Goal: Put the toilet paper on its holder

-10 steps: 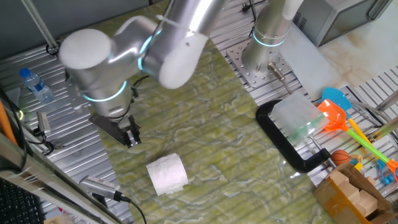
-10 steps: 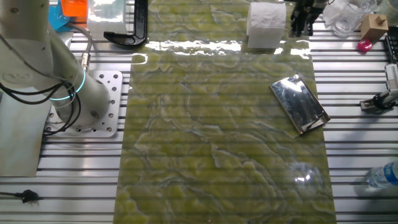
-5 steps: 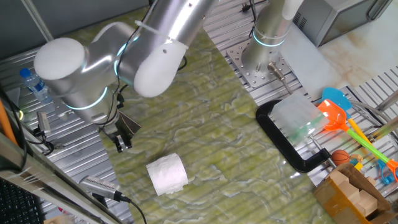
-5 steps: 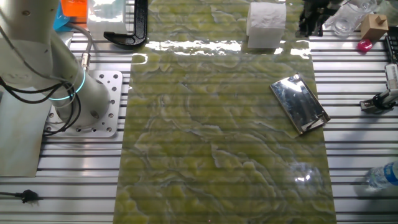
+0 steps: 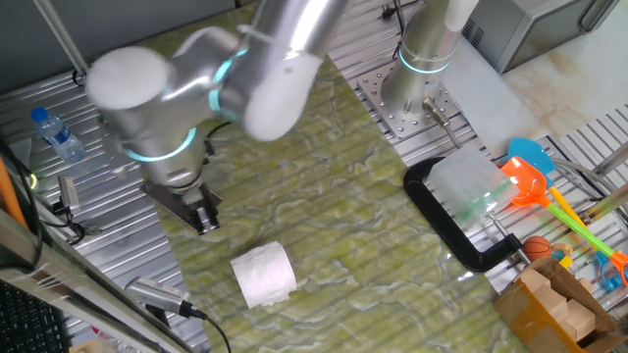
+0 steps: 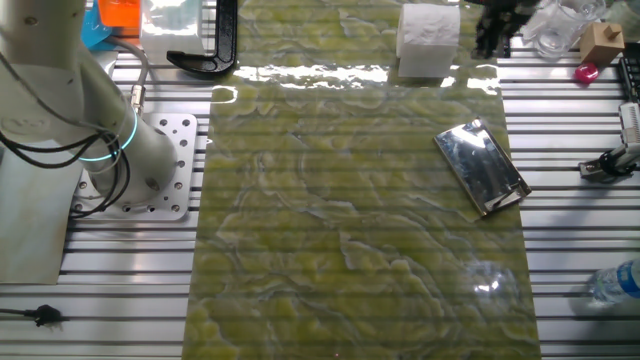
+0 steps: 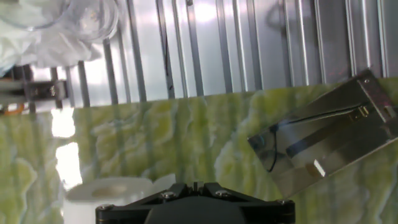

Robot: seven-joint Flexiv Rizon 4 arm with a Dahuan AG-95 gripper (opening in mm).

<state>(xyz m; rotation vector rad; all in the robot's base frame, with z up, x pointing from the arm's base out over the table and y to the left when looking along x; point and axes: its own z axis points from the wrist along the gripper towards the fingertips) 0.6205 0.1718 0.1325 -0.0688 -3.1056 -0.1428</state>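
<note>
My gripper [image 5: 203, 218] hovers beside toilet paper [image 5: 264, 274], apart, holding nothing; jaw is shut. Holder [image 6: 481, 167] lies flat on green mat [image 6: 350, 230], well apart from roll.

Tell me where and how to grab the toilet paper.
Grip the toilet paper across its soft curved sides, coming from above. It seems to lie on its side on the green mat, so a finger can probably drop on each side of it and squeeze lightly. That leaves the core ends free for the holder. The gripper hangs close beside it.
</note>
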